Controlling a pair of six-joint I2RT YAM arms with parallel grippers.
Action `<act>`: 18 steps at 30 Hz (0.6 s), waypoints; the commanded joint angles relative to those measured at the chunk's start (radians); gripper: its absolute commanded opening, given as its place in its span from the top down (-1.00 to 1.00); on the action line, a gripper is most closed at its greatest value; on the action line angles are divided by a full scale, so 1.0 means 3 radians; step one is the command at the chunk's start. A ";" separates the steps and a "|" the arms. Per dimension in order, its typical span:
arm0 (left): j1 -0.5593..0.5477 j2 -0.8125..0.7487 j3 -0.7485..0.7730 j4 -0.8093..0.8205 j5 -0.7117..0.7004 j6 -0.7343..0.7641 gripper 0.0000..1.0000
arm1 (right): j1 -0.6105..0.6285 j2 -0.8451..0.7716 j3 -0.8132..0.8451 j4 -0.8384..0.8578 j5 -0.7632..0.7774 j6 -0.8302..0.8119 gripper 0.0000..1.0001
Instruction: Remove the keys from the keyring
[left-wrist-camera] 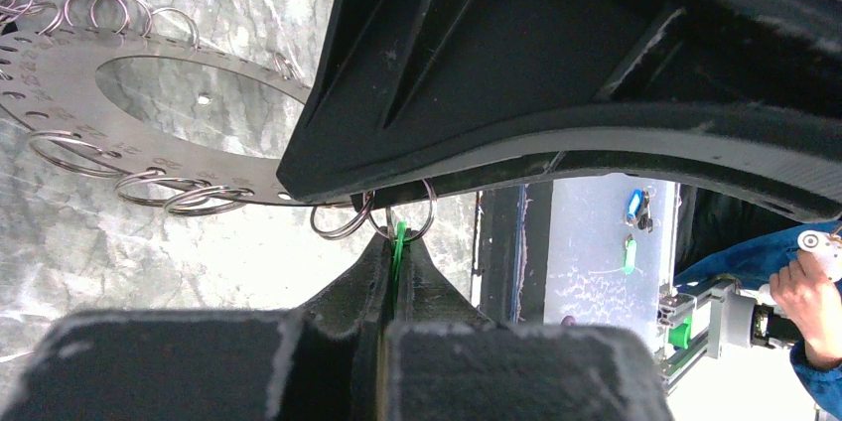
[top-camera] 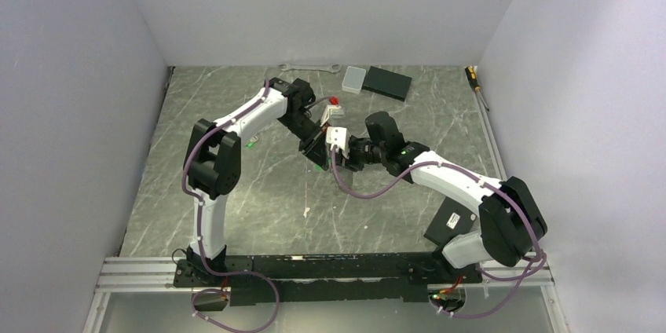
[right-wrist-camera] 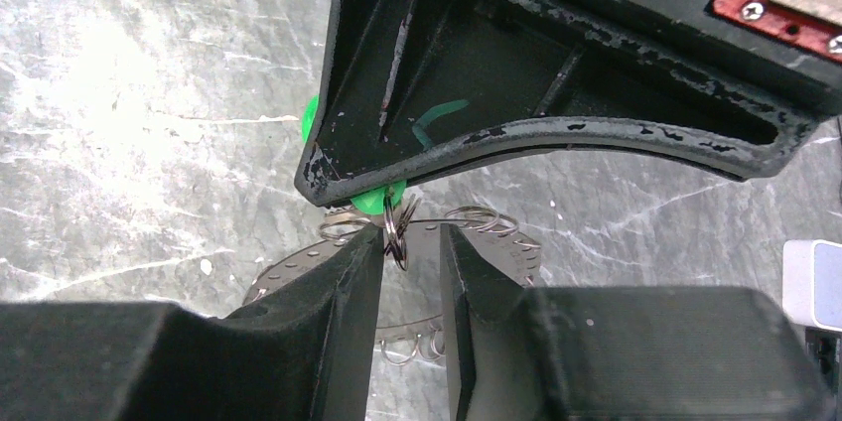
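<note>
My left gripper (left-wrist-camera: pixel 395 244) is shut on the bright green head of a key (left-wrist-camera: pixel 399 238); only a thin green edge shows between the pads. A steel split keyring (left-wrist-camera: pixel 431 217) loops through that key at the fingertips. In the right wrist view the same green key (right-wrist-camera: pixel 377 202) sticks out under the left finger, and the keyring (right-wrist-camera: pixel 397 232) hangs from it between the fingers of my right gripper (right-wrist-camera: pixel 412 234). Those jaws stand apart, with the ring close to the left one. Both grippers meet above mid-table (top-camera: pixel 331 148). A silver disc (left-wrist-camera: pixel 60 73) edged with several more rings lies below.
A silver wrench (top-camera: pixel 309 67), a white box (top-camera: pixel 354 79) and a black box (top-camera: pixel 387 82) lie along the back wall. A screwdriver (top-camera: pixel 475 82) lies at the back right. A flat black item (top-camera: pixel 453 221) sits beside the right arm's base.
</note>
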 commanded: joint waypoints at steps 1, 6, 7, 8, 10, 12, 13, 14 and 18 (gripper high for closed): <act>-0.0009 -0.0177 0.0086 -0.0098 0.0201 0.0118 1.00 | 0.0013 0.0015 0.0079 0.0047 -0.0074 -0.0070 0.39; 0.0021 -0.0224 0.0036 -0.0098 0.0252 0.0156 1.00 | -0.0033 -0.0008 0.0015 0.0113 -0.0082 0.0011 0.32; 0.0021 -0.0220 0.0035 -0.0117 0.0266 0.0175 1.00 | -0.0056 -0.0009 0.0010 0.0125 -0.0106 0.0036 0.31; 0.0021 -0.0223 0.0031 -0.0121 0.0266 0.0177 1.00 | -0.0074 -0.0008 0.0014 0.0133 -0.0140 0.0056 0.32; 0.0024 -0.0219 0.0033 -0.0124 0.0270 0.0183 1.00 | -0.0099 -0.0022 0.0005 0.0138 -0.0200 0.0074 0.35; 0.0026 -0.0212 0.0044 -0.0140 0.0289 0.0200 1.00 | -0.0105 -0.0036 -0.0011 0.0147 -0.0233 0.0076 0.40; 0.0029 -0.0212 0.0048 -0.0140 0.0295 0.0201 1.00 | -0.0109 -0.0039 -0.0016 0.0155 -0.0247 0.0079 0.43; 0.0031 -0.0212 0.0050 -0.0143 0.0303 0.0201 1.00 | -0.0109 -0.0037 -0.0017 0.0151 -0.0259 0.0081 0.44; 0.0053 -0.0207 0.0056 -0.0148 0.0312 0.0201 1.00 | -0.0138 -0.0051 -0.0032 0.0148 -0.0309 0.0086 0.66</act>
